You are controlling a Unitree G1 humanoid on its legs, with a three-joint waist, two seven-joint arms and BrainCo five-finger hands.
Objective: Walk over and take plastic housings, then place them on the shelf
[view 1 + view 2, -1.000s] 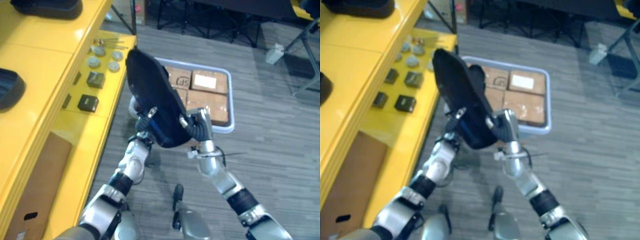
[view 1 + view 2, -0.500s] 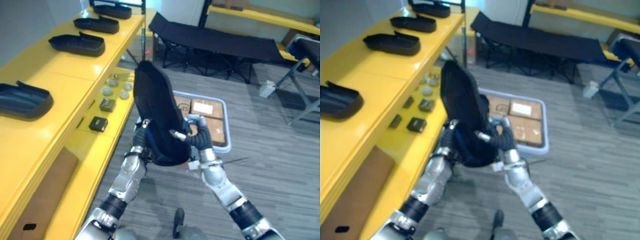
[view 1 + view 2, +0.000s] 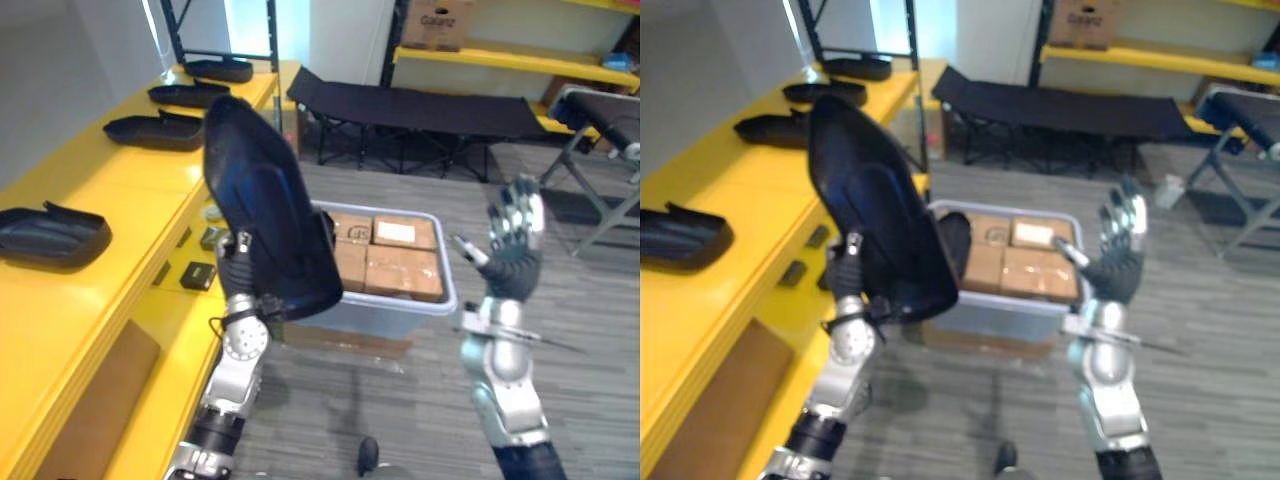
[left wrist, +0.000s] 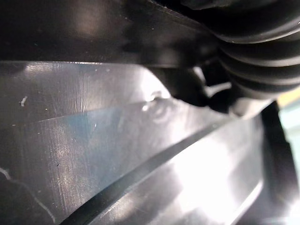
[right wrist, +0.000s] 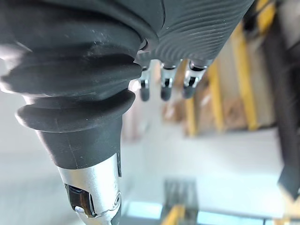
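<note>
Released by the right hand (image 3: pixel 512 250), which is now raised well apart with fingers spread, the housing (image 3: pixel 265 220) is held aloft and tilted by the left hand (image 3: pixel 240 268) alone, pinched at its lower rim. It is judged light, stiff and slick, best gripped at the rim. Beyond, more housings (image 3: pixel 55 232) are seen on the shelf (image 3: pixel 110 190).

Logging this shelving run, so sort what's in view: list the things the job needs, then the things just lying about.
Job: black plastic housing raised at the left hand; open right hand; yellow shelf; housings already on it; crate with another housing on its cardboard boxes.
Lying about: black folding cot; small black blocks.
</note>
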